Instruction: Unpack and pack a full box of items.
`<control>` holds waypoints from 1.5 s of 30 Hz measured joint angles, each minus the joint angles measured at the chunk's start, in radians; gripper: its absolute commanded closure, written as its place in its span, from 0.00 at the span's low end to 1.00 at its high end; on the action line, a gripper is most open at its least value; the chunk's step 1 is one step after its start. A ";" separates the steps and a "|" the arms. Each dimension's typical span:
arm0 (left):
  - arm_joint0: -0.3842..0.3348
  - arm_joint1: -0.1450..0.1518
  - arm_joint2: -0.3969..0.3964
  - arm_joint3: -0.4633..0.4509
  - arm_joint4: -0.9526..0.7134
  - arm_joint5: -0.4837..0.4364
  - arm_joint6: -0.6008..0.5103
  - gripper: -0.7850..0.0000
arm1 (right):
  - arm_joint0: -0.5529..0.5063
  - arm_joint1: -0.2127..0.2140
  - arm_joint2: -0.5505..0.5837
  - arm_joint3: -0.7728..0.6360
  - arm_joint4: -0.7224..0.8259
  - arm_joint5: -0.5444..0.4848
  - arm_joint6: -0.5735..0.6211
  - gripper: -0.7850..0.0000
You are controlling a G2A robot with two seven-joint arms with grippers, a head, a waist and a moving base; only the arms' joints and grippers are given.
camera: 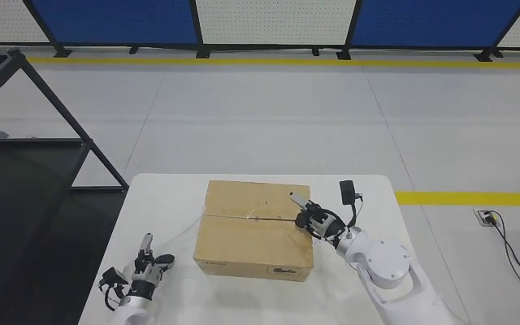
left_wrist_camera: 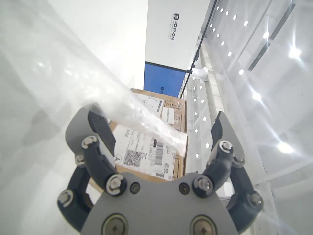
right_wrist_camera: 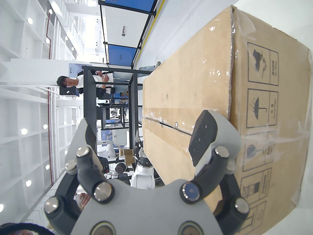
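Two grippers at one white surface (camera: pixel 162 195). Closest in, near the left front corner: left gripper (camera: pixel 156 253), spread wide, gripping nothing, with a strip of clear film (left_wrist_camera: pixel 73 69) across one fingertip (left_wrist_camera: pixel 97 123), stretching off toward the box (left_wrist_camera: pixel 181 113). Mid-surface: closed cardboard box, flaps meeting at a taped seam (camera: pixel 244 216), label (camera: pixel 284 270) on the near side. At the right end of that seam: right gripper (camera: pixel 302 210), also spread wide and empty, one finger over the box top. Farther back: pale floor (camera: pixel 268 114), yellow line (camera: pixel 276 61), blue panels (camera: pixel 114 20).
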 measured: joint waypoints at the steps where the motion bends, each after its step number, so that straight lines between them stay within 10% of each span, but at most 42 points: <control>1: -0.007 -0.004 0.002 0.007 -0.005 -0.006 0.010 0.00 | 0.000 0.000 0.000 0.000 0.000 0.000 0.000 0.00; 19: 0.016 -0.039 -0.074 -0.090 0.058 -0.141 0.139 0.00 | 0.000 0.000 0.000 0.000 0.000 0.000 0.000 0.00; 45: -0.136 -0.075 -0.098 -0.284 0.254 0.065 0.154 0.00 | 0.000 0.000 0.000 0.000 0.000 0.000 0.000 0.00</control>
